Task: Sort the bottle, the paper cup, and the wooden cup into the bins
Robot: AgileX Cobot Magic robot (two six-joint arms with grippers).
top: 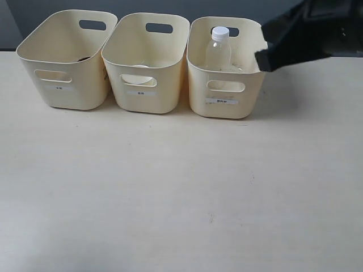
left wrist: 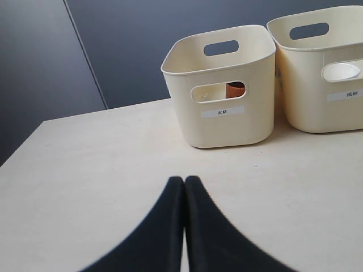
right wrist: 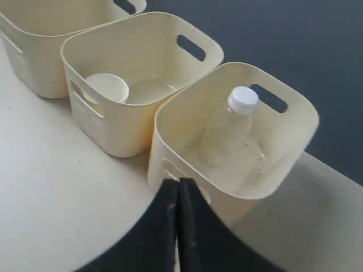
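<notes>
the right tool [top: 263,59] shows in the exterior view as a blurred black shape at the far rim of the bottle bin [top: 249,99], on the side away from the middle bin [top: 164,96]; this view does not show how its jaws stand. the three bins stand in a row on the tabletop [top: 170,192], the bottle bin and the wooden-cup bin [top: 85,96] flanking the middle bin and touching or nearly touching it. the bottle [top: 218,54] stands upright in its bin, its white cap [top: 220,33] level with the rim. the paper cup [top: 139,80] shows white through the middle bin's front slot. only a dark sliver of the wooden cup [top: 84,58] shows, low inside its bin.

in the left wrist view, the left tool [left wrist: 184,182] is clenched, its fingers pressed together on nothing, above bare tabletop [left wrist: 102,170] and well apart from the middle bin [left wrist: 317,107]. the wooden-cup bin [left wrist: 187,124] stands just beside the middle bin, and the brown wooden cup [left wrist: 235,89] shows through its slot.

in the right wrist view, the right tool [right wrist: 177,184] is clenched and empty, its tips over the near wall of the bottle bin [right wrist: 295,147]; i cannot tell whether they touch it. the bottle [right wrist: 224,136] stands inside, slightly tilted. the paper cup [right wrist: 106,88] lies on its side in the middle bin [right wrist: 130,136].
</notes>
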